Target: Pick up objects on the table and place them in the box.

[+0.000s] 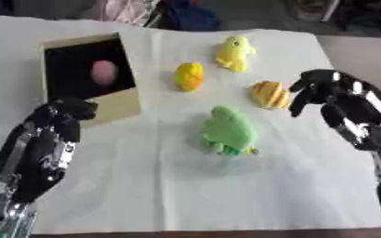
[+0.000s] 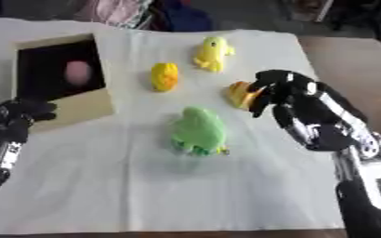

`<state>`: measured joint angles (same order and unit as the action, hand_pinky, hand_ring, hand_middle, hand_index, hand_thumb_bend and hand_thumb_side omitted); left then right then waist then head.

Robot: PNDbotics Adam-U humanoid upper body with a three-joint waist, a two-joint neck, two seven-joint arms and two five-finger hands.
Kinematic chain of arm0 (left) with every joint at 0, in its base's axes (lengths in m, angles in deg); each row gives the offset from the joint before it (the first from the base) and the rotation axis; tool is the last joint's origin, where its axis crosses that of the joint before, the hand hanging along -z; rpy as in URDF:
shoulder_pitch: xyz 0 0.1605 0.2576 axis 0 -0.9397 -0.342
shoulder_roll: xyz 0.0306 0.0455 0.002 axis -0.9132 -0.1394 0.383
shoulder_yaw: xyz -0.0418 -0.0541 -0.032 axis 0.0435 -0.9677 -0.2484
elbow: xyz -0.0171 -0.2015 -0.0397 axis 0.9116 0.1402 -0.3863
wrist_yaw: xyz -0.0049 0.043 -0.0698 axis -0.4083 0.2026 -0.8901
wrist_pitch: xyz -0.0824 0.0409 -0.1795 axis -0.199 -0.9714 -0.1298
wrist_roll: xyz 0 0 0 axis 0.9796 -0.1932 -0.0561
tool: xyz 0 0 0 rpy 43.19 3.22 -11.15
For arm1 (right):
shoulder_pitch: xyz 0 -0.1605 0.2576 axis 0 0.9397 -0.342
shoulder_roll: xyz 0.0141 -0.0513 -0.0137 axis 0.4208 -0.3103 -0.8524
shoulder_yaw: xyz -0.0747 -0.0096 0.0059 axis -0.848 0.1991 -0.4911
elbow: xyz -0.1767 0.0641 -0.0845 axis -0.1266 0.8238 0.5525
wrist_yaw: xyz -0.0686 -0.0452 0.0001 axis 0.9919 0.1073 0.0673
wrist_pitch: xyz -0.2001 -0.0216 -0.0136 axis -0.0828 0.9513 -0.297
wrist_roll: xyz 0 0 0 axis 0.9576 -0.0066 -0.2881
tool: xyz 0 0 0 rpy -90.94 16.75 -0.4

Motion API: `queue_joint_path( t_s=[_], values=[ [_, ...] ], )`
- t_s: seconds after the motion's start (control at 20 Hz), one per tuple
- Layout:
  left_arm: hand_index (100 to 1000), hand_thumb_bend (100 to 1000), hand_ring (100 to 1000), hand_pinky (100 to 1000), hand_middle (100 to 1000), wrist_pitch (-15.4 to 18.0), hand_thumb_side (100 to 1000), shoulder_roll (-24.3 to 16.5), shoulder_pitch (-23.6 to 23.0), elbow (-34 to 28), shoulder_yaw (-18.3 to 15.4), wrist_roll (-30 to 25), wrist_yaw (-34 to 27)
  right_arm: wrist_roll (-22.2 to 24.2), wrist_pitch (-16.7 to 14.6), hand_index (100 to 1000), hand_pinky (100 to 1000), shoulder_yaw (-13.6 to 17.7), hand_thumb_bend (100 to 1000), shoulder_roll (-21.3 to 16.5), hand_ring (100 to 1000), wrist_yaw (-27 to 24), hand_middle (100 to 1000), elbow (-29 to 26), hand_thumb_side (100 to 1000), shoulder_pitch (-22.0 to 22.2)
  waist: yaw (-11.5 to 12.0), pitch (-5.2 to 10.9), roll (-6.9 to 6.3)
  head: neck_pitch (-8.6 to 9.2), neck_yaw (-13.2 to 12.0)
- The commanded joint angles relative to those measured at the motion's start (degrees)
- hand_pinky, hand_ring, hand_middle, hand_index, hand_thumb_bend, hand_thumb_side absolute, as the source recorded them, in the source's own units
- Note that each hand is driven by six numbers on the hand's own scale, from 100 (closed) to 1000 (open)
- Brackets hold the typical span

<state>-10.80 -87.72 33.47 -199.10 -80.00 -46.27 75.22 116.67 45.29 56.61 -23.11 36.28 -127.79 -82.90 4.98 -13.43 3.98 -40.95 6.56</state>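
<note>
A tan box point(image 1: 116, 108) with a black inside lies at the left of the table, and a pink round object point(image 1: 103, 73) is in it. On the white cloth lie a yellow duck-like toy point(image 1: 236, 52), an orange-yellow oval toy point(image 1: 189, 76), a ribbed yellow-orange toy point(image 1: 269, 94) and a green toy point(image 1: 229, 130). My right hand point(image 1: 320, 90) hovers at the right side of the ribbed toy, fingers curled downward and close to it, holding nothing that I can see. My left hand point(image 1: 60, 118) hovers by the box's near edge with its fingers curled.
The white cloth point(image 1: 186, 195) covers most of the table, with brown table surface point(image 1: 364, 51) showing at the right. Dark clutter and fabric lie beyond the far edge.
</note>
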Motion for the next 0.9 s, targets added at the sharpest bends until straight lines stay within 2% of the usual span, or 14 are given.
queue_joint_path(
  t_s=[0.05, 0.2, 0.25, 0.55, 0.7, 0.9],
  values=[
    [709, 100, 786, 783, 654, 0.13, 545, -0.54, 0.17, -1.06, 0.28, -0.28, -0.16, 5.77, -8.06, 922, 585, -1.42, 100, -4.42, 692, 2.02, 793, 4.02, 329, -2.05, 0.04, 0.7, -0.66, 0.96, 0.55],
    [709, 100, 786, 783, 654, 0.13, 545, -0.53, 0.17, -1.07, 0.29, -0.31, -0.15, 6.67, -11.03, 922, 585, -1.83, 100, -4.9, 692, 2.62, 793, 6.75, 329, -2.69, 0.05, 0.69, -0.67, 1.01, 0.61],
    [709, 100, 787, 783, 653, 0.12, 544, -0.6, 0.15, -1.06, 0.38, -0.37, -0.14, 6.85, -11.61, 965, 678, -2.01, 100, -5.08, 791, 2.76, 883, 7.31, 209, -2.91, 0.17, 0.71, -0.55, 0.98, 0.82],
    [710, 100, 788, 784, 654, 0.16, 543, -0.58, 0.25, -1.23, 0.96, -0.94, -0.17, 8.14, -16.5, 1000, 840, -9.14, 100, -12.15, 915, 7.21, 971, 12.91, 206, -10.13, 0.87, 0.38, -0.69, 1.36, 2.26],
    [711, 100, 788, 784, 654, 0.17, 543, -0.51, 0.37, -1.35, 1.0, -1.03, -0.19, 8.16, -19.03, 1000, 906, -11.88, 100, -13.6, 960, 9.73, 1000, 14.36, 292, -13.55, 0.94, 0.19, -0.84, 1.6, 2.54],
    [711, 100, 788, 785, 654, 0.12, 542, -0.5, 0.39, -1.36, 1.05, -1.1, -0.22, 8.17, -22.48, 1000, 948, -13.89, 100, -14.13, 986, 13.18, 1000, 13.82, 432, -14.87, 1.0, 0.17, -0.83, 1.78, 2.81]
  ],
)
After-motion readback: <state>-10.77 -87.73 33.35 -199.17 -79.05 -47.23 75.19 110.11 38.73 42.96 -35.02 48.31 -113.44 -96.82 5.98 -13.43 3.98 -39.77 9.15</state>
